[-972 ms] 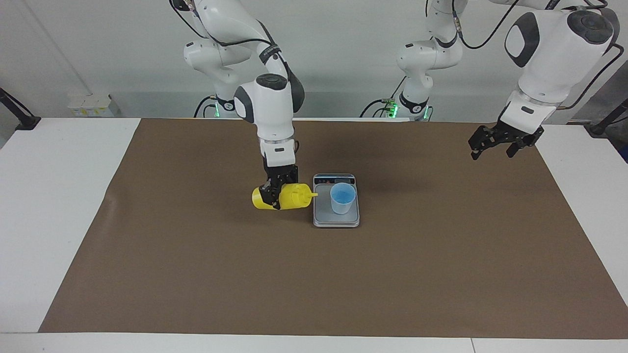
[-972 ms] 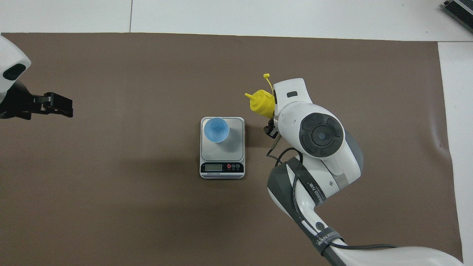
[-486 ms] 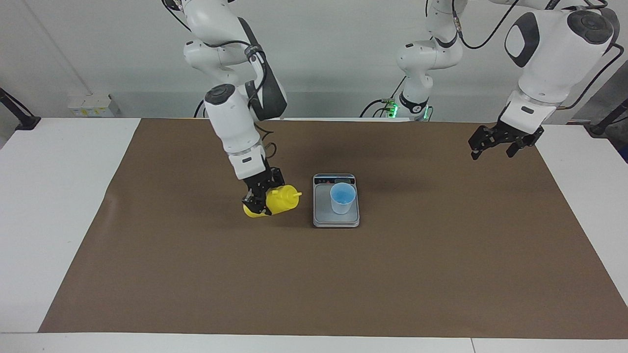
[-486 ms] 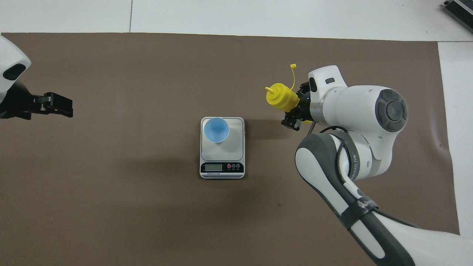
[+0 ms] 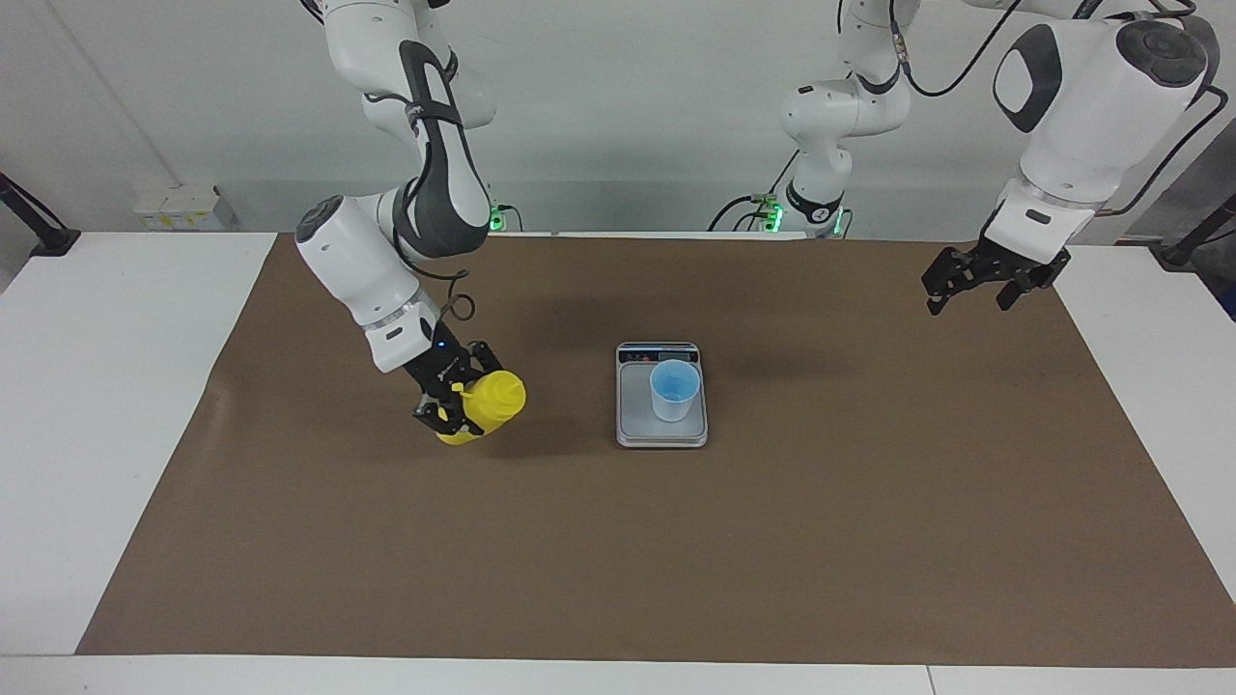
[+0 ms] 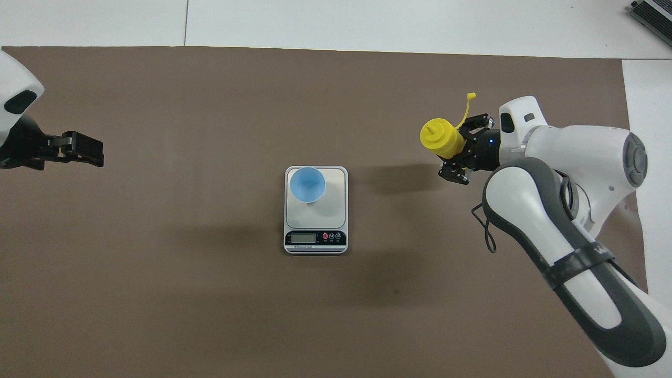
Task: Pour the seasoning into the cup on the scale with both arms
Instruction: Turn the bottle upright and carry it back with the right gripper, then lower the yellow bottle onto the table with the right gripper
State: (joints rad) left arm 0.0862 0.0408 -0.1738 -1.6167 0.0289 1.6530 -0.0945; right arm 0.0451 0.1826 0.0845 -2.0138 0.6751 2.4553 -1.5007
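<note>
A: Swinging away from the scale (image 5: pixel 661 425), the bottle (image 5: pixel 483 405) has left its pouring attitude. A second ago it lay almost level with the nozzle at the edge of the scale, aimed toward the cup (image 5: pixel 674 390); now it sits well apart from both, toward the right arm's end of the table.

B: State of the right gripper (image 5: pixel 454 401)?

A: Clenched on the bottle. The jaws grasp the body from the side, with the base just below them and the shoulder and nozzle above. The arm reaches in at a slant.

B: Orientation of the bottle?

A: In the overhead view the nozzle tip (image 6: pixel 432 127) shows off the centre of the round top, toward the scale, so the long axis is still clearly tilted. The facing view shows a residual tilt, the top leaning toward the scale. The tethered cap (image 6: pixel 471 96) trails clear of the jaws, away from the robots.

B: Consequence for the task?

A: Judgement only: the pour appears finished, and the bottle is being righted for set-down. The base is clear of the mat (image 5: pixel 869 541).

B: Left gripper (image 5: pixel 983 278)?

A: Released, holding nothing. It waits over the mat edge at the left arm's end, well apart from the scale. The cup stands upright on the scale.
</note>
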